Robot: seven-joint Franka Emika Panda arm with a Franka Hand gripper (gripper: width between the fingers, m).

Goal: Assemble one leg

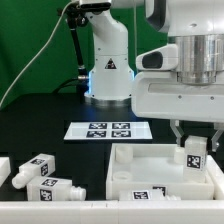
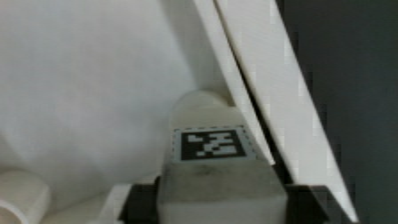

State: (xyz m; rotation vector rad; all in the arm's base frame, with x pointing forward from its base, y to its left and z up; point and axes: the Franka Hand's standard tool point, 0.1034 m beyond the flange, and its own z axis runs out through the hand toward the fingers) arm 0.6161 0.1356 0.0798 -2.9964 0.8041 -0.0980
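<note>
My gripper (image 1: 194, 140) hangs over the near right corner of the white tabletop (image 1: 150, 172) in the exterior view and is shut on a white leg (image 1: 194, 155) with a square tag sticker. The leg stands upright, its lower end down inside the tabletop next to the raised right rim. In the wrist view the leg (image 2: 214, 150) sits between my two dark fingers (image 2: 139, 202), tag facing the camera, close beside the tabletop's rim (image 2: 240, 70). Whether the leg's screw end touches the tabletop is hidden.
Three more white legs lie at the exterior view's left: one (image 1: 36, 168), another (image 1: 57, 188), a third at the edge (image 1: 5, 170). The marker board (image 1: 107, 129) lies behind the tabletop. The arm's base (image 1: 108, 75) stands at the back.
</note>
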